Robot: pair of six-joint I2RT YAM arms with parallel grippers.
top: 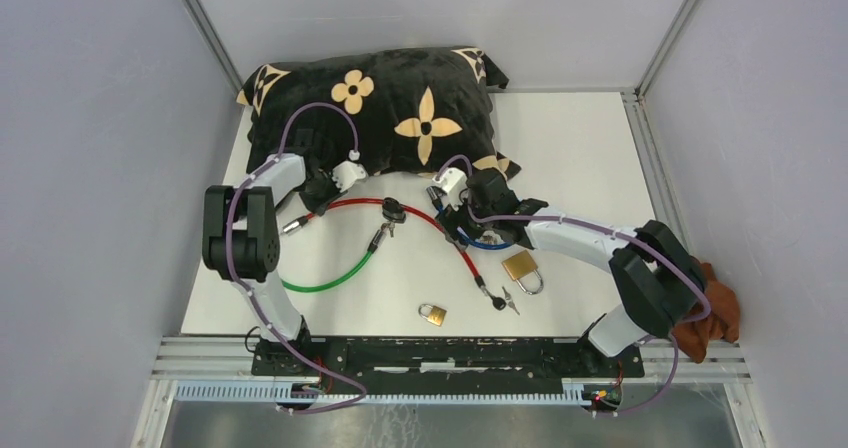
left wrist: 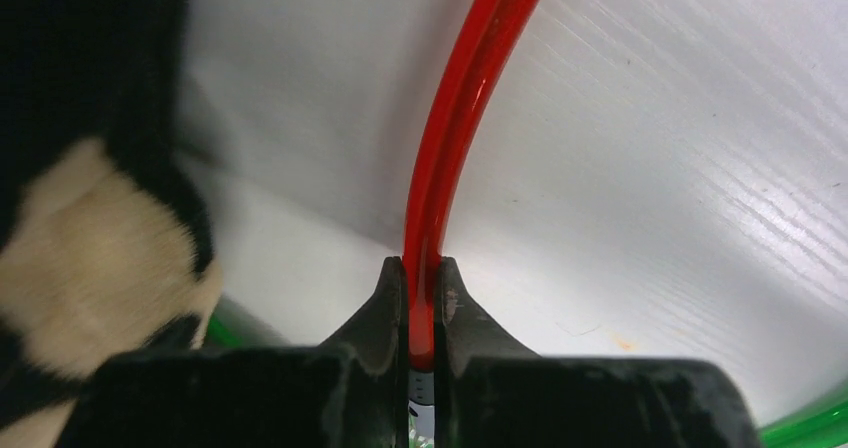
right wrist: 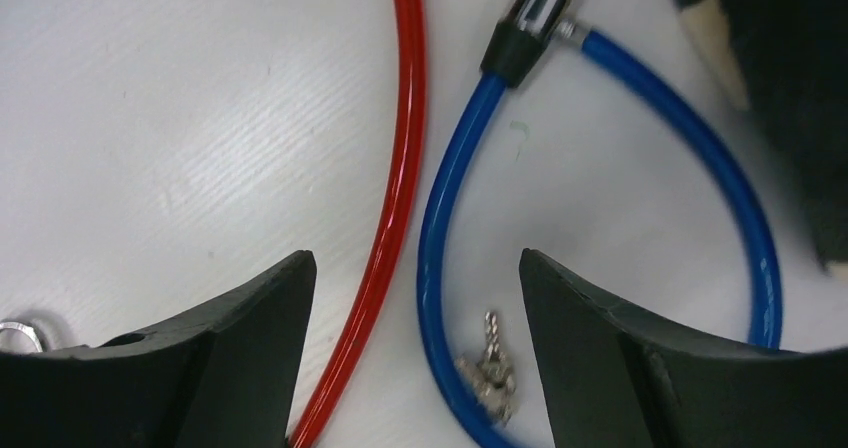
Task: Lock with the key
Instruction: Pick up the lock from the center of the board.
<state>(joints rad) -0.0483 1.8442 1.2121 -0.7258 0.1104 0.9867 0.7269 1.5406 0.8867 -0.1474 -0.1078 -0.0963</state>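
Left gripper (left wrist: 422, 268) pinches red cable (left wrist: 455, 108); blurry keys (right wrist: 488, 373), probably, inside blue loop (right wrist: 430, 248).

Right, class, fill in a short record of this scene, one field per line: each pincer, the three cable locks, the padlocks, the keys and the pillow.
left pincer: shut on the red cable lock
right pincer: open, holding nothing, over the blue cable lock
green cable lock: on the table, by the left arm
padlocks: large brass padlock and small brass padlock, lying apart
keys: by the large brass padlock and at the black lock head
black flowered pillow: at the far edge
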